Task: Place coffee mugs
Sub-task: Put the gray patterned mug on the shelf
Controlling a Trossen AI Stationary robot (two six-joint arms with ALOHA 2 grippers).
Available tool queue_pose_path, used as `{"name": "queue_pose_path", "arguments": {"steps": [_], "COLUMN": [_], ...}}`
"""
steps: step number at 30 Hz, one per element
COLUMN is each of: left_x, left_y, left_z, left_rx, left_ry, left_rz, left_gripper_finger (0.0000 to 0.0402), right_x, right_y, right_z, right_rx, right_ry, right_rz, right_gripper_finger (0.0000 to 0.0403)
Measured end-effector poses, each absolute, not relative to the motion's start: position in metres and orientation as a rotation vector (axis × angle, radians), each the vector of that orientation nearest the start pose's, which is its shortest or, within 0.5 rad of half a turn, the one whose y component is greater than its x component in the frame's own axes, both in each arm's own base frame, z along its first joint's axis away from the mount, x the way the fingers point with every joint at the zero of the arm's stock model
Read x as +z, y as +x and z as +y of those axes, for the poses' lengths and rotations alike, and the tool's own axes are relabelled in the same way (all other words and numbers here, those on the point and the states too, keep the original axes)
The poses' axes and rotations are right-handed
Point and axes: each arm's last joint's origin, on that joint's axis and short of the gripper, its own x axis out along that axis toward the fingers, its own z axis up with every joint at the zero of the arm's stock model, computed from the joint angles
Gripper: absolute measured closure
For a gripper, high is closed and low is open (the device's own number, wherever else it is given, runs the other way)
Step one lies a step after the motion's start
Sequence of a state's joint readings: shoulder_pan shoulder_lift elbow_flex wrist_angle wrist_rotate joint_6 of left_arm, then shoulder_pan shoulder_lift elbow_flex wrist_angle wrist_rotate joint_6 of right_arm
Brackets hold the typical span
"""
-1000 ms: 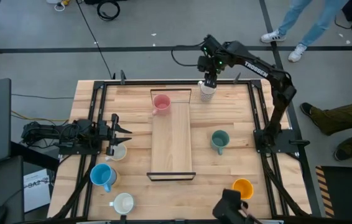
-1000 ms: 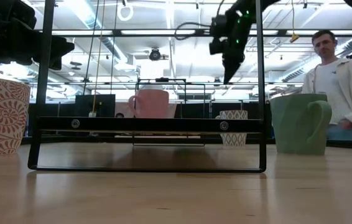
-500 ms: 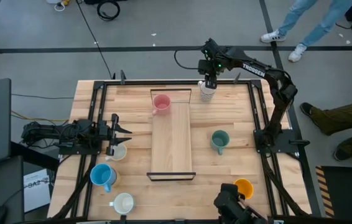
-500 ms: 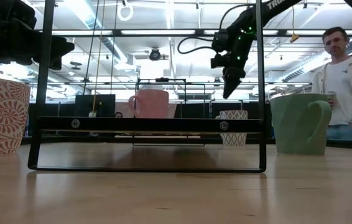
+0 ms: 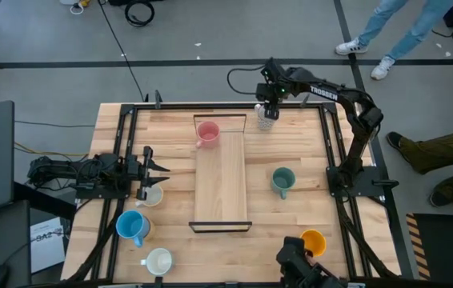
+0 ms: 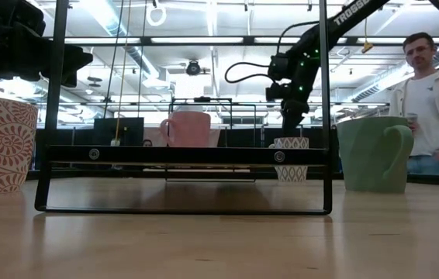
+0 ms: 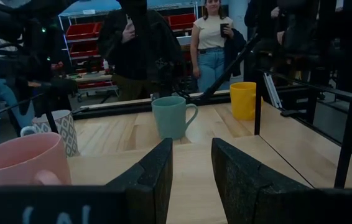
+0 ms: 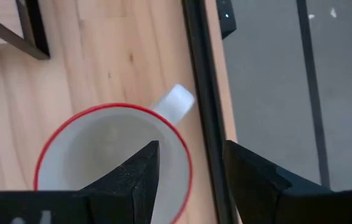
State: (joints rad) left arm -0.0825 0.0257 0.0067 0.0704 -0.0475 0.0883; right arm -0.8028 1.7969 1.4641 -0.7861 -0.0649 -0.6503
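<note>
A white patterned mug with a red rim [image 5: 266, 121] [image 8: 111, 146] stands at the table's far edge, right of the wooden tray [image 5: 221, 188]. My right gripper [image 5: 267, 108] [image 8: 191, 149] [image 6: 289, 124] points down over it, open. One finger is above the mug's inside and the other is outside the rim, near the handle [image 8: 176, 102]. A pink mug [image 5: 206, 133] stands on the tray's far end. Teal [image 5: 282, 181], orange [image 5: 312, 242], blue [image 5: 133, 226] and two whitish mugs [image 5: 159, 261] [image 5: 151, 195] stand on the table. My left gripper [image 5: 156, 170] [image 7: 191, 165] waits open at the left.
A black frame rail [image 8: 204, 124] runs along the table's far edge, right beside the patterned mug. The tray has upright black wire ends [image 6: 324, 116]. People stand beyond the table [image 6: 429, 101] [image 7: 213, 43], and legs show on the right of the high view [image 5: 442, 152].
My right gripper has come down toward the patterned mug and tipped from a slant to point more steeply down. It stays open. The mugs have not moved.
</note>
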Motion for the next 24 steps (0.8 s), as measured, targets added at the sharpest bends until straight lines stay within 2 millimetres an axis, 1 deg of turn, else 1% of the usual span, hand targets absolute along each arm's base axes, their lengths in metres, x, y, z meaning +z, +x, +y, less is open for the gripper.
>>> {"name": "queue_pose_path", "arguments": {"steps": [7,16,24], "left_x": [0.171,0.171,0.170], "left_y": [0.099,0.099,0.099], "left_z": [-0.007,-0.007,-0.007], "left_rx": [-0.032,-0.032,-0.032], "left_ry": [0.085,0.085,0.085], "left_rz": [-0.053,-0.053,-0.052], "left_gripper_finger": [0.0283,0.0283,0.0283], "right_x": [0.237,0.237,0.237], "right_y": [0.258,0.256,0.252], "right_z": [-0.265,-0.268,-0.271], "right_rx": [-0.280,-0.330,-0.348], "right_ry": [-0.074,-0.023,-0.003], "right_rz": [1.185,1.168,1.169], "right_gripper_finger": [0.0220,0.0222,0.0259]}}
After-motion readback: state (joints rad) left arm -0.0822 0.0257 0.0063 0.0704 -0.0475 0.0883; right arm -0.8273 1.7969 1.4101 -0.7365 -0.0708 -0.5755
